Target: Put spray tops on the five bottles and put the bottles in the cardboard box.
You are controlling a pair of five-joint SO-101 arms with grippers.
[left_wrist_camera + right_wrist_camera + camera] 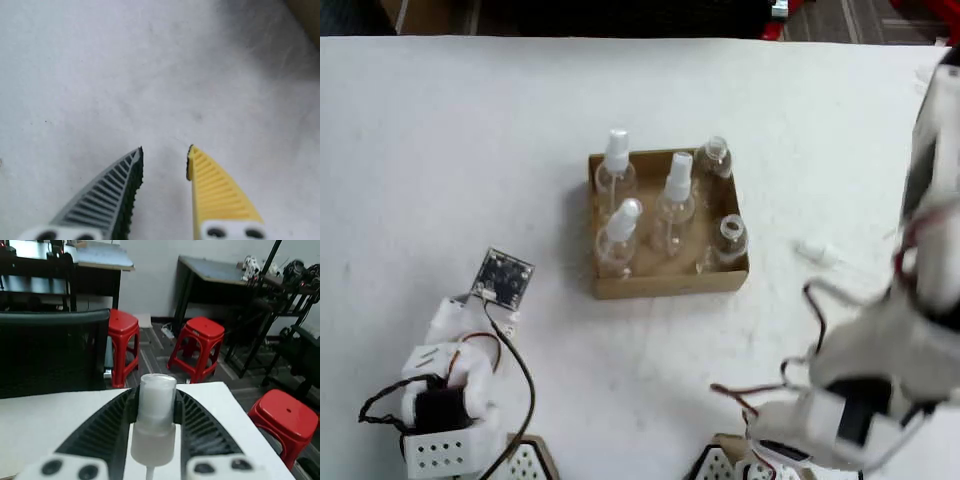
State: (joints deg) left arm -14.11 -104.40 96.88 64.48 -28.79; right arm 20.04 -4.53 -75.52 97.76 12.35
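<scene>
Cardboard box (670, 285) sits mid-table (470, 130) with all five bottles (672, 212) standing inside, three capped and the two on the right bare-necked. One spray top (156, 412) is pinched in the right gripper (155, 397) (white cap, frosted collar). A loose spray top (817, 253) lies right of the box. The left gripper (165, 161) hangs over bare table, jaws slightly apart.
</scene>
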